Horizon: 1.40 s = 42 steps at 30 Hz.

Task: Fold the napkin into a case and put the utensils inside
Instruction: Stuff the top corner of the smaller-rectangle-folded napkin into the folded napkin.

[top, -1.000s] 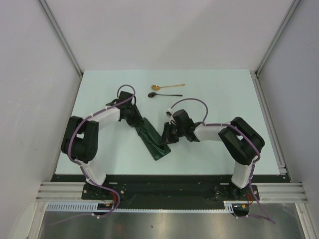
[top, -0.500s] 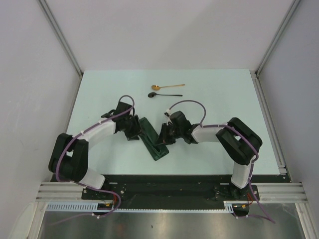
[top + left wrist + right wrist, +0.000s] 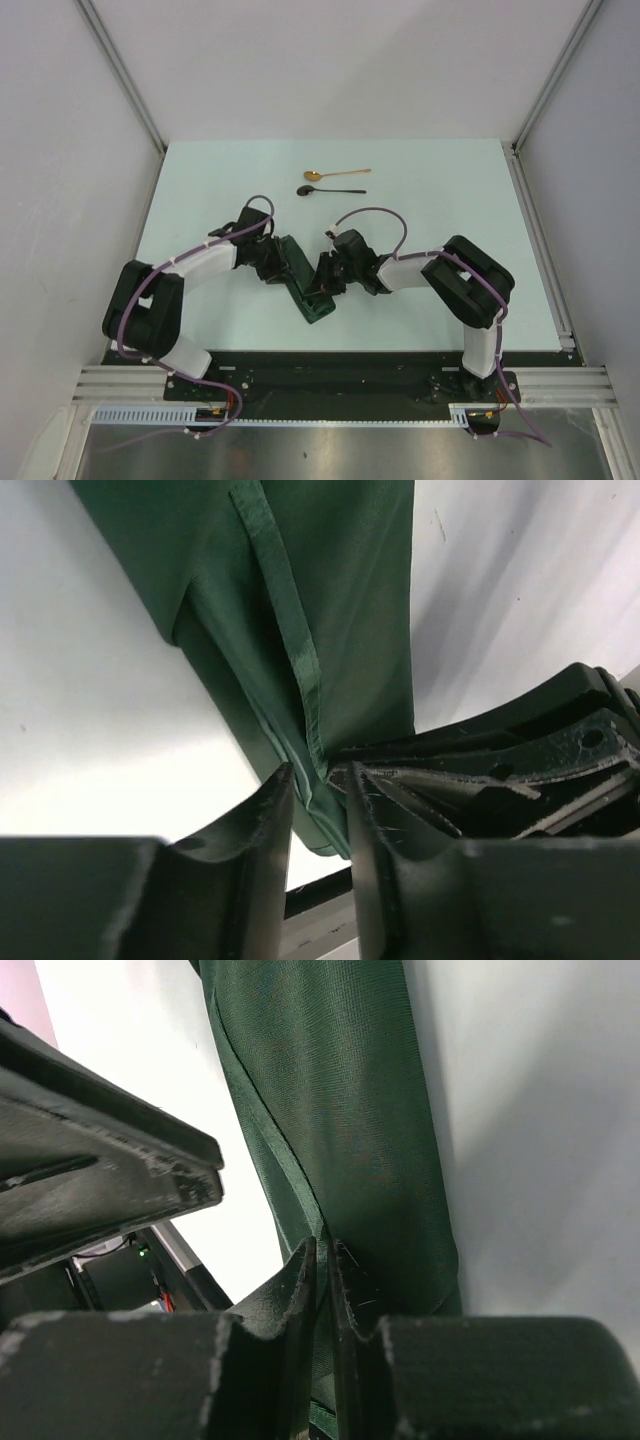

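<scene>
The pale table (image 3: 440, 200) carries everything. On its near half, about midway between the left and right edges, the napkin (image 3: 316, 305) is already folded into a narrow, layered strip that runs slantwise, its lower end close to the near edge. It looks like a case in shape, though whether a usable pocket stands open I cannot tell. Both arms meet over the strip. The left gripper (image 3: 318, 772) has its jaws drawn in on a hemmed edge of the cloth, and the right gripper (image 3: 323, 1245) pinches a long edge with its jaws almost together. So I judge the folding to be in its last tidying. The gold spoon (image 3: 335, 174) and the black spoon (image 3: 333, 190) lie side by side near the far edge, well apart from the cloth. Loading both is yet to come.
</scene>
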{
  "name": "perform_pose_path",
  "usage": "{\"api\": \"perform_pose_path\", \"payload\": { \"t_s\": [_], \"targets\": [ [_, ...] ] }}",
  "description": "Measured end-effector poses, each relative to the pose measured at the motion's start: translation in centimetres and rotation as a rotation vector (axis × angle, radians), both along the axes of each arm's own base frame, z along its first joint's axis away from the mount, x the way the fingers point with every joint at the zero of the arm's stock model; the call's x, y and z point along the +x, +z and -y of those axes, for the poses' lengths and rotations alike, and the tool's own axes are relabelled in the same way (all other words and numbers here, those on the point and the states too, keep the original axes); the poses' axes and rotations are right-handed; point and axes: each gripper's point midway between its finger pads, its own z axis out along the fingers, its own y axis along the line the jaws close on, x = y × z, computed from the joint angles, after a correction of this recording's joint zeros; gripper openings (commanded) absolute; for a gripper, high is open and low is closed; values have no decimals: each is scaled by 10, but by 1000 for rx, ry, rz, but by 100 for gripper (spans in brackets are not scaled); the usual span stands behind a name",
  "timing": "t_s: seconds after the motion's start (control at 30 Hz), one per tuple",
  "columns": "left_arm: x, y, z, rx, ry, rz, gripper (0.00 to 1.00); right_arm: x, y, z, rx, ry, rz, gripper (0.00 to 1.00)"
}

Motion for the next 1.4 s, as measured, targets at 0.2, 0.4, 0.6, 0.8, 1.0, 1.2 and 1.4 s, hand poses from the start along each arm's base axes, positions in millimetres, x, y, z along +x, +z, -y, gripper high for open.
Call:
{"api": "perform_pose_path", "payload": {
  "t_s": [0.2,0.4,0.6,0.8,1.0,1.2,1.4],
  "targets": [
    [9,-3,9,-25,1,-20,15,1,-1,0,-5,-7,7,14],
    [22,9,19,-65,-1,13,13,1,0,0,-4,-7,8,14],
    [43,8,31,-70,0,18,6,1,2,-3,6,-2,15,14],
    [44,-26,15,40,25,-55,4,-4,0,-4,2,12,19,16],
    [43,-32,-2,78,47,-56,3,-7,7,0,-9,33,45,20],
    [40,-31,-12,117,50,-34,3,-4,23,3,-22,63,94,26],
    [38,-32,-17,128,55,-25,3,2,34,-3,-16,83,125,25]
  ]
}}
